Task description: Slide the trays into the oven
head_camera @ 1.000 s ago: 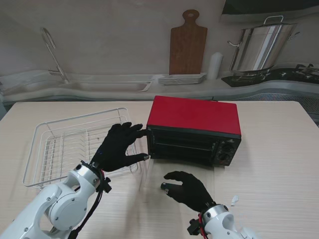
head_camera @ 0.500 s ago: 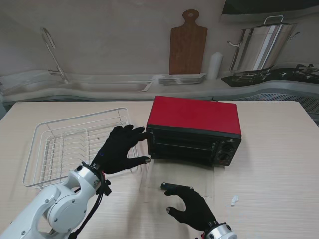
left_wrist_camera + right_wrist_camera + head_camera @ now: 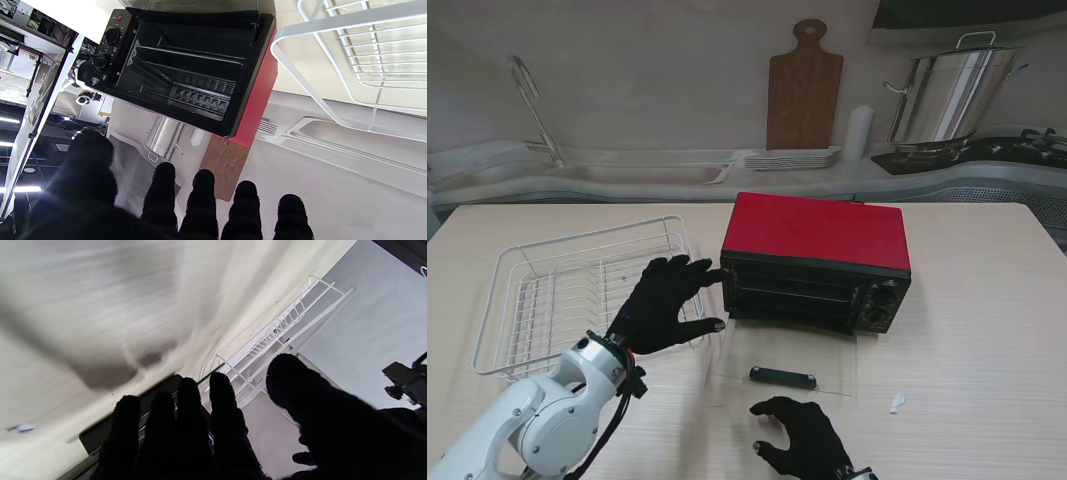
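risk: our open left hand [image 3: 665,303] beside the oven [image 3: 817,262] may shove it | our empty, spread right hand [image 3: 802,438] could strike the lowered glass door [image 3: 782,362] | trays unseen

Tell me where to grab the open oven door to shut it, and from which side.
Take the black bar handle on the glass door. The door lies flat on the table, hinged at the oven, and the handle sits at its free edge nearest me. Probably best to come from my side, hooking fingers under the bar and lifting.
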Available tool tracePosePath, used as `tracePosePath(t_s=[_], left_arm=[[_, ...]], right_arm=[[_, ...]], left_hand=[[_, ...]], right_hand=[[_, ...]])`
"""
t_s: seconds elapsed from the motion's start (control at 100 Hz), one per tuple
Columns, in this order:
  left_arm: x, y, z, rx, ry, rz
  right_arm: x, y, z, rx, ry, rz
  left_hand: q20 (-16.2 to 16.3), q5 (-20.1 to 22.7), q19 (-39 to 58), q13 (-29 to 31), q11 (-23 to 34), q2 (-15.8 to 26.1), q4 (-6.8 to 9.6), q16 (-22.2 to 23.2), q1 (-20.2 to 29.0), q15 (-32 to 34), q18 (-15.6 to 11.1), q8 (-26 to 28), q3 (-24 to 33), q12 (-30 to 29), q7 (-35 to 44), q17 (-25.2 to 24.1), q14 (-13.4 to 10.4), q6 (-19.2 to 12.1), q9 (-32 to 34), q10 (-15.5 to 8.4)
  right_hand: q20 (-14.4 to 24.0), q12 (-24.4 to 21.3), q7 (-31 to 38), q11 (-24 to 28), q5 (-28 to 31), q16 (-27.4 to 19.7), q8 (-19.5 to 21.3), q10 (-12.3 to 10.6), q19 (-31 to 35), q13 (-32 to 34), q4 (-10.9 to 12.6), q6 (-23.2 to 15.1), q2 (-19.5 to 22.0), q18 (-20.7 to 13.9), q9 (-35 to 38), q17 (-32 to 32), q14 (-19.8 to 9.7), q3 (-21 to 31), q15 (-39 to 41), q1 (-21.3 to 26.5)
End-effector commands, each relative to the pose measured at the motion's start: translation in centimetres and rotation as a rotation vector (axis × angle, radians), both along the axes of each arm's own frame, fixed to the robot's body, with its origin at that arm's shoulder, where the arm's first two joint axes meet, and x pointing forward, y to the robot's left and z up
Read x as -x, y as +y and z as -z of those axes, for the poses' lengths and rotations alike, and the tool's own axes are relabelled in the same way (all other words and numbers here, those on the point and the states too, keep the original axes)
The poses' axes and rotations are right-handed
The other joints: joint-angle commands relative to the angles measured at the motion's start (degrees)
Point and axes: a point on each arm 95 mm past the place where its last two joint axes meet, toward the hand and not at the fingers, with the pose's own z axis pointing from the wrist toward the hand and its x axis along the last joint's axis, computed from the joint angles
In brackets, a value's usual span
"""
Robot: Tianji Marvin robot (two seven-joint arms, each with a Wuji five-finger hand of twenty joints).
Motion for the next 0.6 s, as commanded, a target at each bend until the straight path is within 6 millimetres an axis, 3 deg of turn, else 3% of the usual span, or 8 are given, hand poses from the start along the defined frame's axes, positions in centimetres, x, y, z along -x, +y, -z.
tracePosePath(t_s=[0.0,0.59], left_arm=[[0.4,-0.3,0.3,-0.002,0.016,0.004],[0.7,0.0,1.1,-0.002,0.01,0.003]], right_arm=[[0.2,0.3,0.5,0.017,0.02,-0.013],[-0.9,0.6,2.1,0.121,-0.01,0.034]], left_hand=[[-0.6,-0.8,-3.0,-1.9,-1.1,2.2,1.24,-1.0,0.5,-1.6,-1.2,0.4,-1.4,-1.2,-0.8,-1.2,-2.0,0.2,-1.6,-0.1],[-0.6,-0.8,-3.0,-1.8,-1.0,2.3,1.34,-1.0,0.6,-1.6,-1.2,0.5,-1.7,-1.1,-0.8,-1.2,-2.0,0.2,-1.5,-0.2]], right_hand=[[-1.3,-0.7,-1.3,-1.4,-2.4,-1.5,-0.9,-2.3,-2.1,-3.7,3.8,-1.2,1.3,-3.3,-2.5,-1.9,-3.3,-1.9,-2.4,-2.0],[-2.6,-0.9,-1.1,-1.6,-5.4,-3.7,-2.0,-2.6,-3.2,-4.6,4.9,-1.0,4.7,-4.4,-5.4,-2.8,-3.9,-4.7,-5.8,-2.5]])
